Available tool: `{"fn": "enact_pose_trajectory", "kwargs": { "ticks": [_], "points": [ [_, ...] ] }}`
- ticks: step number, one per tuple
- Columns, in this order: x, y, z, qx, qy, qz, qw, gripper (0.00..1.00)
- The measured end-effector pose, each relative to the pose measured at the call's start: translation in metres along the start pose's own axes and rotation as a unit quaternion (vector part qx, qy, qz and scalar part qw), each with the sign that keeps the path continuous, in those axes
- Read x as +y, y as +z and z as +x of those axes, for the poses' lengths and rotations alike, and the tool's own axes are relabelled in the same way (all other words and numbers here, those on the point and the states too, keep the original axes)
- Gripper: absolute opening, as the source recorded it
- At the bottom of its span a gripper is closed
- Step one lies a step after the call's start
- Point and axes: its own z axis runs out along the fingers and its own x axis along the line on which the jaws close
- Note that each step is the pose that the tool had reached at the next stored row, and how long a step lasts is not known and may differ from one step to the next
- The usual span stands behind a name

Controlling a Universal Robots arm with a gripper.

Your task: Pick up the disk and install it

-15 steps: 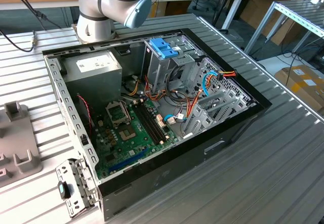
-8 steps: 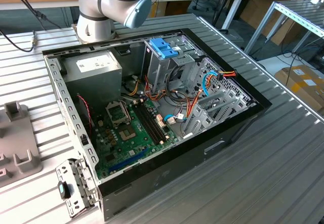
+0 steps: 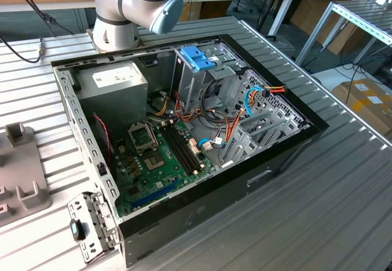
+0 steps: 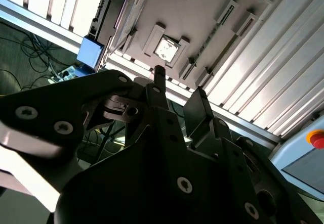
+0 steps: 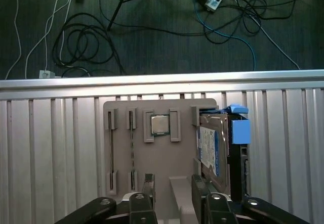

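First wrist view, we see the gripper (image 5: 172, 187) over a grey parts holder (image 5: 162, 158), its fingers apart and holding nothing, the disk (image 5: 211, 148) standing on edge in this holder, just beside one finger, exterior view, we see the open computer case (image 3: 263, 168).

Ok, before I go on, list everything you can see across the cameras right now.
disk: one, dark with blue carrier, on edge in the tray, first wrist view
tray: one, grey, on the ribbed table
processor chip: one, silver, seated in the tray
computer case: one, black, open, on the table, exterior view
motherboard: one, green, inside the case
power supply: one, grey, inside the case
clip: one, blue, atop the drive cage
floor cables: several, black and white, beyond the table edge
arm: one, grey with blue cap, at the case's far side
gripper: one, black, jaws open and empty, over the tray beside the disk
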Motion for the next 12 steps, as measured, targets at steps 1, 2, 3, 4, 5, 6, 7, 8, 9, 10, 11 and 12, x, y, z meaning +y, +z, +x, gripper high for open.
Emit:
{"fn": "enact_pose_trajectory", "kwargs": {
  "ticks": [1,2,3,4,5,6,7,8,9,10,11,12],
  "points": [
    [0.0,0.0,-0.0002,0.0001,0.0,-0.0001,1.0,0.42],
    [0.0,0.0001,-0.0003,0.0,0.0,0.0,1.0,0.42],
    [0.0,0.0009,-0.0005,0.0,0.0,-0.0001,1.0,0.42],
    [-0.0001,0.0021,-0.0004,0.0,0.0,-0.0001,1.0,0.42],
    [-0.0001,0.0022,-0.0004,0.0001,0.0,-0.0001,1.0,0.42],
    [-0.0001,0.0024,-0.0004,0.0,0.0,-0.0001,1.0,0.42],
    [-0.0001,0.0025,-0.0005,0.0,0.0,-0.0001,1.0,0.42],
    [-0.0001,0.0026,-0.0004,0.0,0.0,-0.0001,1.0,0.42],
    [-0.0001,0.0028,-0.0004,0.0,0.0,0.0,1.0,0.42],
    [-0.0001,0.003,-0.0005,0.0,0.0,0.0,1.0,0.42],
    [-0.0001,0.0031,-0.0005,0.0,0.0,0.0,1.0,0.42],
    [-0.0001,0.0033,-0.0006,0.0,0.0,0.0,1.0,0.42]
  ]
}}
